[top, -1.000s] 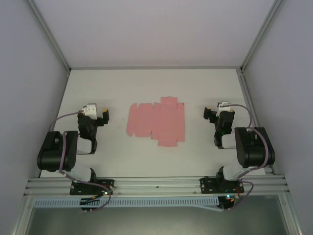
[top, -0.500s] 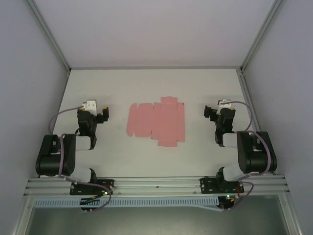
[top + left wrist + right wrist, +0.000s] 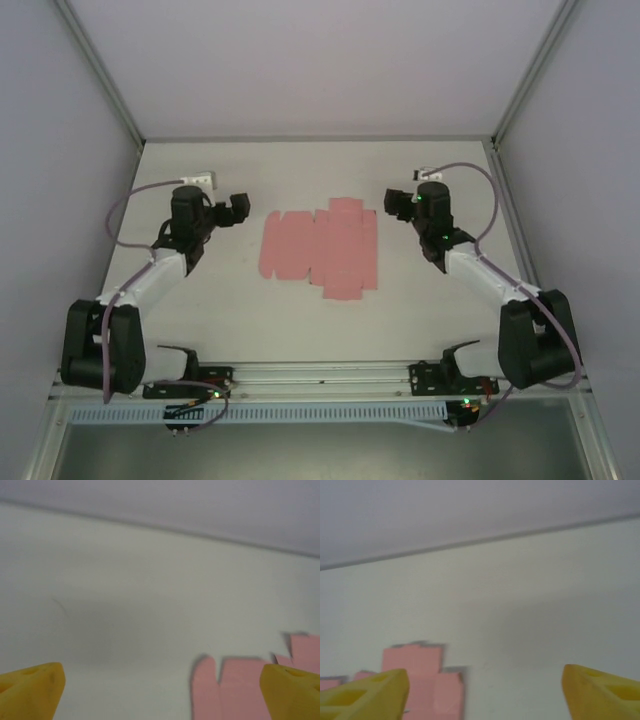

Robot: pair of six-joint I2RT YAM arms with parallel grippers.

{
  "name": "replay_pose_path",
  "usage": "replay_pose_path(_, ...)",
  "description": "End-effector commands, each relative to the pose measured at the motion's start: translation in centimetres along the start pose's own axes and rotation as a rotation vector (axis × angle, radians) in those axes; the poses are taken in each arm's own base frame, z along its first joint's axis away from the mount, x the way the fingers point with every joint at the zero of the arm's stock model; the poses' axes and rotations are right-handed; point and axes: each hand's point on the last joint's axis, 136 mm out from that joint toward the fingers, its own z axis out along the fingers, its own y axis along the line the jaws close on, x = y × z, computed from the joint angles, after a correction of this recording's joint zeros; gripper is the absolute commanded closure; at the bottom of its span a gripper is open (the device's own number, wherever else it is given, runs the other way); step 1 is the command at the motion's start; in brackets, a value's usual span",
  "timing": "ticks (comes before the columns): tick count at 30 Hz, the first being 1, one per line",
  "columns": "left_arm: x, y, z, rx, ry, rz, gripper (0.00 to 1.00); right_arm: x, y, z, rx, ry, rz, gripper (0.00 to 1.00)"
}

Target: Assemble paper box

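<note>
paper box: flat pink sheet w/ flaps; left gripper & right gripper both spread.

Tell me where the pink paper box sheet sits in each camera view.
Top external: paper box flat, mid-picture.
Left wrist: paper box at bottom right.
Right wrist: paper box at bottom left.
Shared landmark: the table's back edge, beyond the sheet in every view.

**Colours at the work surface**

I see a plain pink, unpatterned paper box on the off-white table. Either side of the box, the left gripper and right gripper are black, with yellow fingertips. The cables are lilac.
</note>
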Motion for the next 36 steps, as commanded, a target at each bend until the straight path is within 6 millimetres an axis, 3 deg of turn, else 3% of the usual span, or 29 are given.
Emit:
replay_pose_path(1, 6.2, -2.0, 1.0, 0.078, 0.314, -0.154, 0.0, 6.5, 2.7, 0.8, -0.053, 0.276, 0.082, 0.29)
replay_pose_path(3, 8.0, -2.5, 1.6, 0.104, 0.404, -0.183, 0.0, 8.3, 3.8, 1.7, -0.064, 0.348, 0.103, 0.41)
replay_pose_path(6, 9.7, -3.1, 2.2, 0.141, 0.481, -0.193, 0.0, 10.9, 4.5, 3.2, -0.067, 0.443, 0.125, 0.49)
replay_pose_path(11, 11.1, -3.5, 2.6, 0.166, 0.527, -0.208, 0.0, 14.2, 2.5, 4.8, 0.039, 0.531, 0.118, 0.6)
replay_pose_path(17, 13.1, -4.3, 2.9, 0.21, 0.589, -0.222, 0.0, 17.4, 2.0, 5.4, 0.056, 0.601, 0.145, 0.73)
replay_pose_path(23, 15.1, -4.2, 2.7, 0.207, 0.643, -0.216, 0.0, 19.6, -0.4, 4.7, 0.172, 0.643, 0.134, 0.85)
replay_pose_path(28, 15.6, -6.0, 2.7, 0.296, 0.665, -0.229, 0.01, 21.0, -1.7, 3.8, 0.222, 0.668, 0.127, 0.98)
replay_pose_path(36, 16.4, -8.1, 3.1, 0.381, 0.701, -0.222, 0.06, 22.4, -2.1, 3.5, 0.217, 0.693, 0.113, 1.0)
